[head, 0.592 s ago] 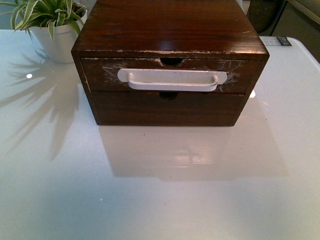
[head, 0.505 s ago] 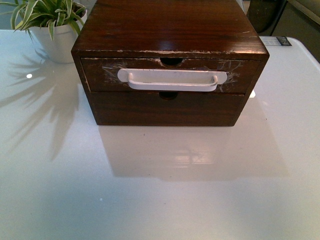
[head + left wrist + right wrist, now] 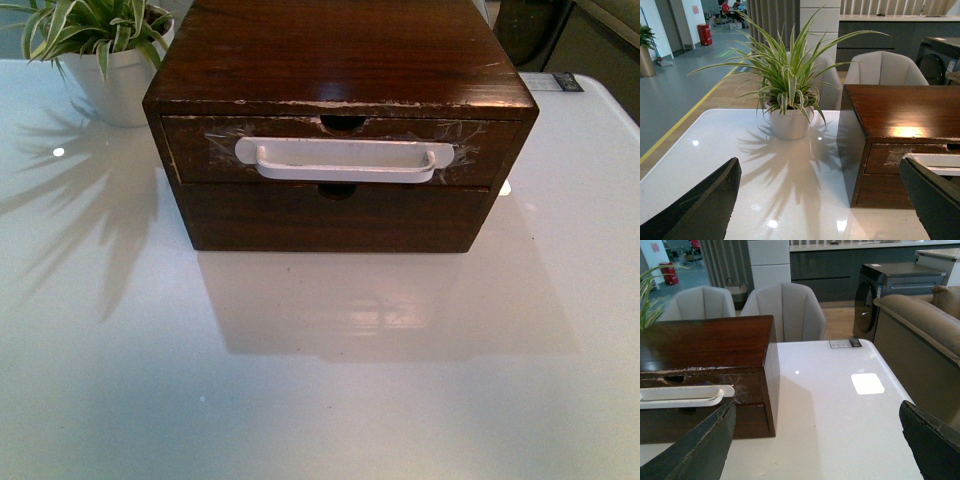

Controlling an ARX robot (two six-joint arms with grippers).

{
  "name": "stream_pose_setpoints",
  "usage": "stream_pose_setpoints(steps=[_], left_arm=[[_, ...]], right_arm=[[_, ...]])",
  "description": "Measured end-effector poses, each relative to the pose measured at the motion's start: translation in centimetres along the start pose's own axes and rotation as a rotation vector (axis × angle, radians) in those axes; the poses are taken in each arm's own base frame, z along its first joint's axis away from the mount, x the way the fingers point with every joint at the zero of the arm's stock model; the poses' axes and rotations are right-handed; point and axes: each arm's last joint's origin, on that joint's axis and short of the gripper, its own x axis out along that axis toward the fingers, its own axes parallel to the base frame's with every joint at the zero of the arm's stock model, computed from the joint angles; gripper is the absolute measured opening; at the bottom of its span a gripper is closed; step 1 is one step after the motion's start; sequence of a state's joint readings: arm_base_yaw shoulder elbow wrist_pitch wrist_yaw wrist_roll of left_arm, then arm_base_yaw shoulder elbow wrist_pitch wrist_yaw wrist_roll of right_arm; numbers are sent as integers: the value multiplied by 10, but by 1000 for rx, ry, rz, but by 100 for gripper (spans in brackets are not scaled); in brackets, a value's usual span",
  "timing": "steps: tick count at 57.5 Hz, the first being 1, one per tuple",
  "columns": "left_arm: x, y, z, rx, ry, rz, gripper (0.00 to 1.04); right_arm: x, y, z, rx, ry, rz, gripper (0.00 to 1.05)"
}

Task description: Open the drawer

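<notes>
Drawer (image 3: 205, 152) is closed, in the upper slot of the wooden box (image 3: 340, 60), which stands on the middle of the tabletop (image 3: 320, 400) and faces me. At the far left, the potted plant (image 3: 105, 60) stands just beside the box; I think my left arm could knock it if it swings wide. My left hand (image 3: 820, 200) has its fingers spread apart and holds nothing. The white handle (image 3: 345, 160) has nothing in front of it. If I pull it without support, the whole box may slide toward me and the drawer may not come out. My right hand (image 3: 815, 445), toward the right side of the box, is also spread apart and empty.
</notes>
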State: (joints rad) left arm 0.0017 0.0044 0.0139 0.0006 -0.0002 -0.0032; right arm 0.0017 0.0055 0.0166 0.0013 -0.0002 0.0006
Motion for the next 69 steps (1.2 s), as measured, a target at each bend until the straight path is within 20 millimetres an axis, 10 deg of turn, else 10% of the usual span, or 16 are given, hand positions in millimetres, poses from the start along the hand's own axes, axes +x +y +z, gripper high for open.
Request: stream_pose_setpoints(steps=[32, 44, 69], left_arm=[[0, 0, 0, 0, 0, 0, 96], [1, -2, -1, -84, 234, -149, 96], [74, -57, 10, -31, 399, -589, 96]], right_arm=[[0, 0, 0, 2, 2, -3, 96], [7, -3, -9, 28, 389, -6, 96], [73, -20, 12, -300, 367, 294, 96]])
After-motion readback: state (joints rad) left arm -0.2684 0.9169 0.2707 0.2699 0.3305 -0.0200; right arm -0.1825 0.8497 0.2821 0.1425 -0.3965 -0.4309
